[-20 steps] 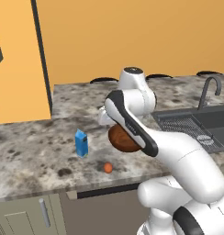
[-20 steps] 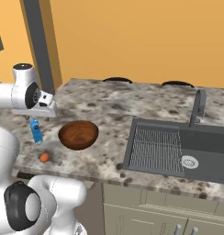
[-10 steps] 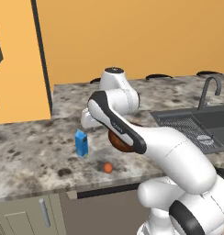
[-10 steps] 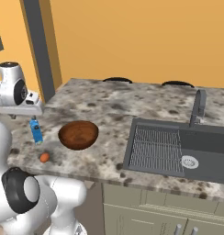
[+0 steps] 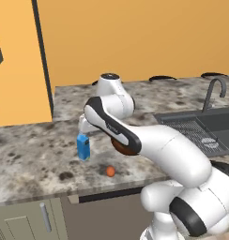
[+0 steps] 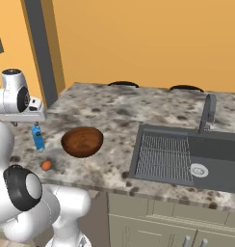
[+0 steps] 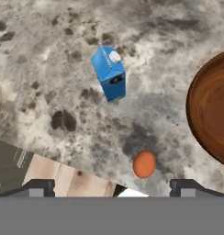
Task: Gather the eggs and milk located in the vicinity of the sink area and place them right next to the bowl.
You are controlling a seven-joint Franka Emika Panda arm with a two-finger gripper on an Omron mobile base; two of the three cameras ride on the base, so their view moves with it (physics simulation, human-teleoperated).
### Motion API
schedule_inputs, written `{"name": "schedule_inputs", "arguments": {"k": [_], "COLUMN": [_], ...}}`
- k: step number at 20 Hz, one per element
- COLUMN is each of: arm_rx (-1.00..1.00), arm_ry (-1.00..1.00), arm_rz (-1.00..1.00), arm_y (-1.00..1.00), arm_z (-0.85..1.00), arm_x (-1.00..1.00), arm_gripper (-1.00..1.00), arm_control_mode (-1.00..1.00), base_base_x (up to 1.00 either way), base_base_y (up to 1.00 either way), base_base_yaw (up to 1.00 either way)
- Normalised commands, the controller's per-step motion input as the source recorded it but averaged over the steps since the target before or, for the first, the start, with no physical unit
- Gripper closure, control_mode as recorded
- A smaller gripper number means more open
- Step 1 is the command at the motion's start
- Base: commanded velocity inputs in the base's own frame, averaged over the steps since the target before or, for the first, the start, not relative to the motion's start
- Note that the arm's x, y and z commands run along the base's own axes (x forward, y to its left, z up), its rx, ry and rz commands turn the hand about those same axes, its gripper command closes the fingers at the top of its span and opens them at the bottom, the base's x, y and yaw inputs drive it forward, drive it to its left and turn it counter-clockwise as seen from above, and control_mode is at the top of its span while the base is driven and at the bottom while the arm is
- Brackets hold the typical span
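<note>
Egg (image 7: 144, 164) near counter (image 7: 49, 55) edge

Gripper (image 6: 24, 121): above the carton, at the counter's left end.
Carton (image 6: 38, 138): upright, just below the jaws.
Egg (image 6: 46, 165): nearer the counter's front edge than the jaws.
Bowl (image 6: 82, 141): right of the jaws.

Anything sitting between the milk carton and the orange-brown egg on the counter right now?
Nothing: in the hand view the stretch between the milk carton and the orange-brown egg is bare speckled counter. The bowl stands off to one side.

Bright, even rendered light, soft faint shadows on the countertop (image 7: 49, 69), no glare, slightly coarse pixels.
</note>
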Motion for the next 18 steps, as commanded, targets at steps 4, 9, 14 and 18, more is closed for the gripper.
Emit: {"name": "schedule_inputs", "arguments": {"k": [4, 9, 14, 18], "arm_rx": [0.0, 0.0, -0.01, -0.03], "arm_ry": [0.0, 0.0, 0.0, 0.01], "arm_rz": [0.06, 0.04, 0.02, 0.0], "arm_y": [0.12, 0.08, 0.12, 0.11], "arm_z": [-0.23, -0.14, -0.03, -0.13], "arm_x": [0.41, 0.45, 0.41, 0.18], "arm_gripper": [-1.0, -1.0, -1.0, -1.0], "arm_control_mode": [-1.0, -1.0, -1.0, -1.0], "base_base_x": [0.0, 0.0, 0.0, 0.0], "base_base_y": [0.0, 0.0, 0.0, 0.0], "base_base_yaw": [0.0, 0.0, 0.0, 0.0]}}
